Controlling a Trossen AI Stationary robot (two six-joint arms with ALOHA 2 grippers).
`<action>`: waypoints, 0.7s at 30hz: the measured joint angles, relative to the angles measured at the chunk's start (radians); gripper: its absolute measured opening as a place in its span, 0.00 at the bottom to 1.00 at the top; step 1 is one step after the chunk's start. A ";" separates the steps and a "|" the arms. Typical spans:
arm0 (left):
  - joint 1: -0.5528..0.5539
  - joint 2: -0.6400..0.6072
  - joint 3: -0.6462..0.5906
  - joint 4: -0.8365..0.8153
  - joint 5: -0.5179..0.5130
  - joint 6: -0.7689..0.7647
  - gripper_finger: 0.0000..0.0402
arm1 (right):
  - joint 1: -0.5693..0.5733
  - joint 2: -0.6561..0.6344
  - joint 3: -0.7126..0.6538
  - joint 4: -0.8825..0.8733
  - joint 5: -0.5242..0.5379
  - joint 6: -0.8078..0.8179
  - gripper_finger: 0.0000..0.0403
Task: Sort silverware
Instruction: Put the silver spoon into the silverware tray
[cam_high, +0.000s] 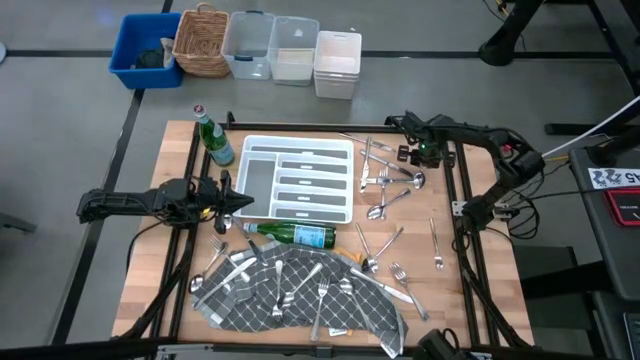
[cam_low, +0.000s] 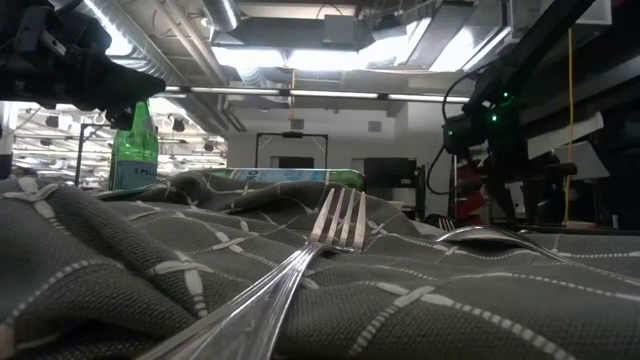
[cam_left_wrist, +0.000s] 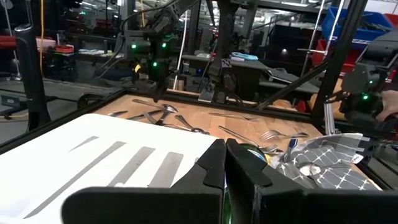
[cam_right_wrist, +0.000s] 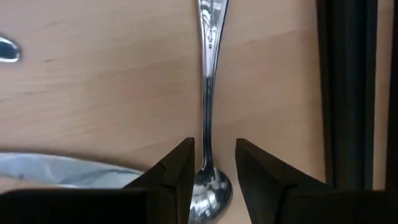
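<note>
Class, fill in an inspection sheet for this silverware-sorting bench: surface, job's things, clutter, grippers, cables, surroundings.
Surface: wooden table, a grey checked cloth over its near edge.
Job's things: silverware scattered right of the white tray and on the cloth; tray compartments look empty.
Clutter: one green bottle upright beside the tray, another green bottle lying in front of it.
Grippers: left gripper shut, at the tray's left edge; right gripper open, straddling a spoon.
Cables: some right of the table.
Surroundings: blue bin, basket and clear tubs behind the table.
</note>
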 joint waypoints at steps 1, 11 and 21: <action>0.000 0.000 0.000 0.000 0.000 0.000 0.00 | -0.001 0.006 0.000 0.008 0.004 -0.002 0.30; 0.000 0.001 0.000 0.000 0.000 0.000 0.00 | -0.032 0.076 -0.003 0.017 -0.031 -0.002 0.30; 0.000 0.001 0.000 0.000 0.000 0.000 0.00 | -0.032 0.104 0.001 0.023 -0.065 -0.056 0.11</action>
